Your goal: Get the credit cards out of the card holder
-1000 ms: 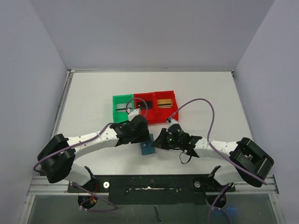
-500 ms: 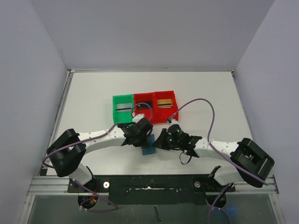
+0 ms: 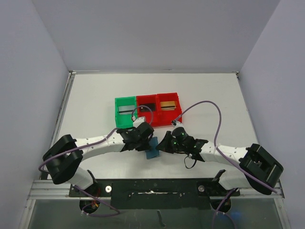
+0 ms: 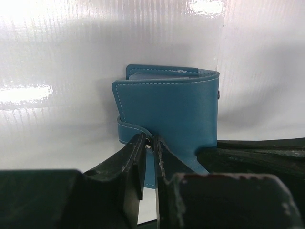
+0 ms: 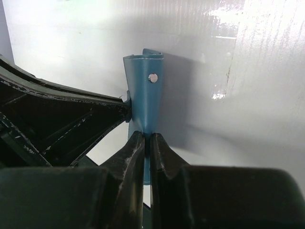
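Note:
The blue card holder [image 3: 152,148] is held up off the table between both grippers near the front middle. In the left wrist view the card holder [image 4: 167,109] is folded, its stitched panel facing me. My left gripper [image 4: 152,143] is shut on its lower flap edge. In the right wrist view the card holder [image 5: 145,95] shows edge-on with a metal snap. My right gripper [image 5: 147,140] is shut on that panel's edge. The left gripper [image 3: 144,140] is left of the holder and the right gripper [image 3: 164,143] is right of it. No card shows in the holder.
A green bin [image 3: 125,111] and two red bins [image 3: 147,102] [image 3: 169,106] stand in a row just behind the grippers, with cards in them. Grey walls close the table at left, right and back. Purple cables loop above both arms.
The left arm's elbow has swung a little left and toward the front. The card holder has stayed between the two grippers, tilted slightly more. The right arm has shifted a little.

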